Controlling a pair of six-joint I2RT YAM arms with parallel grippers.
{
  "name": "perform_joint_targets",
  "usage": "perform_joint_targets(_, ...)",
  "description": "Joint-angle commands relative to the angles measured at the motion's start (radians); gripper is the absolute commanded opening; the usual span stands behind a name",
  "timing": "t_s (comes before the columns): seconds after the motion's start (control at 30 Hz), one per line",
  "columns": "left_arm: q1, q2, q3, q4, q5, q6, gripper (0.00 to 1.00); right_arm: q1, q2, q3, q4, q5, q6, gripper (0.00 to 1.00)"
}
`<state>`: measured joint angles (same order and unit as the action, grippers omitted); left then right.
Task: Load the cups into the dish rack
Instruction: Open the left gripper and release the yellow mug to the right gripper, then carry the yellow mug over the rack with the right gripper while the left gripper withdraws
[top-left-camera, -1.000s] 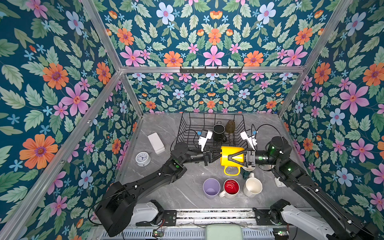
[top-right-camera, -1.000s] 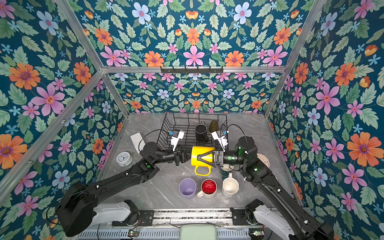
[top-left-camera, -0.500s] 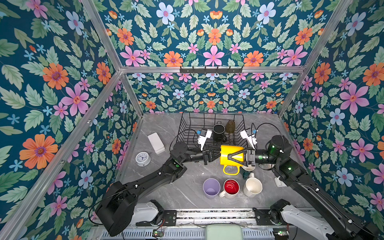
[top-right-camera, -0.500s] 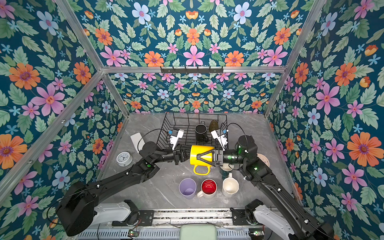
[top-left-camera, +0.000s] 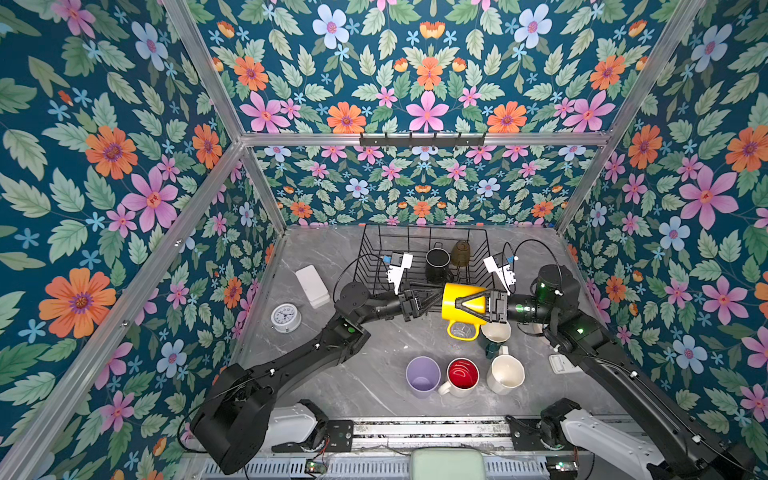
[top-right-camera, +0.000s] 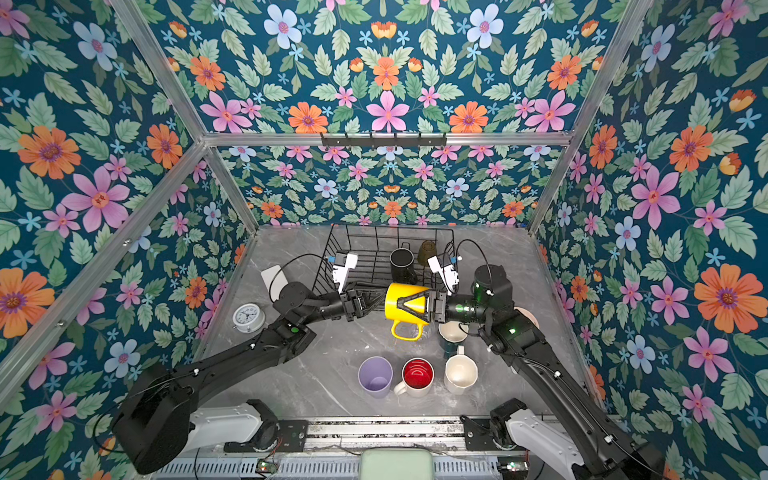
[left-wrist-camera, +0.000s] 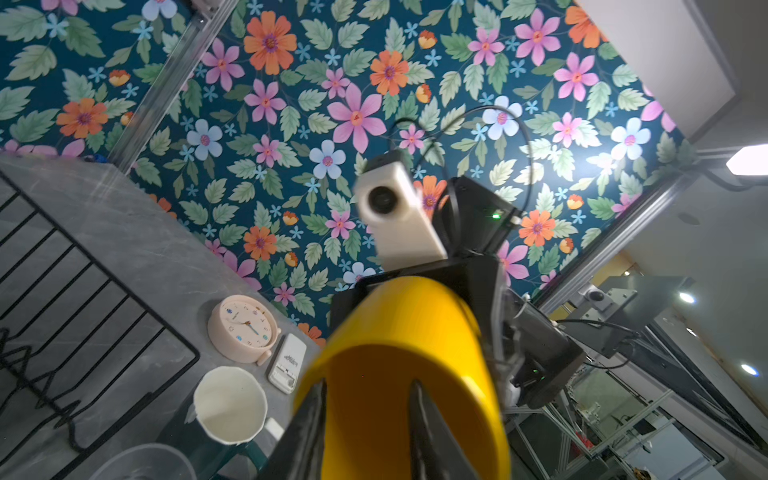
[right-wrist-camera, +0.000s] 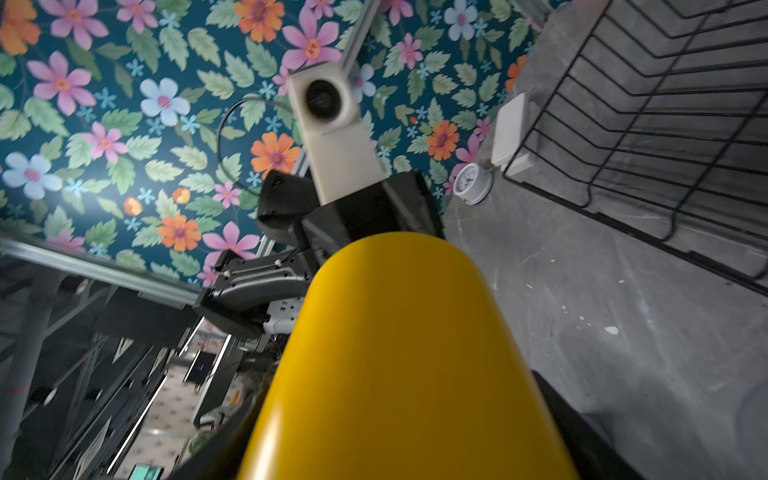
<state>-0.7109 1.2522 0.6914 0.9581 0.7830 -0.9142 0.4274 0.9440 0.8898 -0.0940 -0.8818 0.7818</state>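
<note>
Aloft, right fingers (top-left-camera: 461, 302) clasp the yellow mug (top-left-camera: 450, 305) (handle down) while left fingers (left-wrist-camera: 424, 428) stand parted at its rim.

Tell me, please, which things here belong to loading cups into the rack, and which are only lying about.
Job: rack, yellow mug, black mug, amber tumbler, clear glass, green mug, lilac tumbler, red-inside mug, cream mug.

Lying about: white clock, pink clock, white box, white device.
</note>
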Motion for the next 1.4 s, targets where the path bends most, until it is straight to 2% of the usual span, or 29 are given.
perform_joint_targets(0.0, 0.008, -0.008, -0.007, 0.111, -0.006, -0.014, 0.47, -0.010, 0.002, 0.024, -0.013, 0.028, -0.002, 0.00)
perform_joint_targets(0.07, 0.014, -0.011, -0.014, 0.105, -0.016, -0.010, 0.56, -0.016, 0.005, 0.043, -0.037, 0.029, -0.017, 0.00)
perform_joint_targets(0.17, 0.030, -0.031, -0.030, 0.072, -0.044, 0.002, 0.65, -0.043, 0.008, 0.080, -0.110, 0.033, -0.056, 0.00)
perform_joint_targets(0.43, 0.121, -0.176, -0.093, -0.135, -0.196, 0.066, 0.77, -0.111, 0.042, 0.225, -0.362, 0.069, -0.219, 0.00)
perform_joint_targets(0.67, 0.151, -0.356, -0.063, -0.559, -0.477, 0.233, 0.84, -0.113, 0.154, 0.408, -0.667, 0.284, -0.424, 0.00)
perform_joint_targets(0.87, 0.156, -0.478, -0.033, -0.795, -0.645, 0.308, 0.91, -0.113, 0.284, 0.555, -0.857, 0.524, -0.568, 0.00)
perform_joint_targets(1.07, 0.156, -0.566, -0.037, -0.910, -0.739, 0.317, 0.98, -0.113, 0.419, 0.666, -0.933, 0.641, -0.639, 0.00)
perform_joint_targets(1.37, 0.156, -0.653, -0.037, -1.024, -0.808, 0.311, 1.00, -0.113, 0.595, 0.805, -0.977, 0.761, -0.695, 0.00)
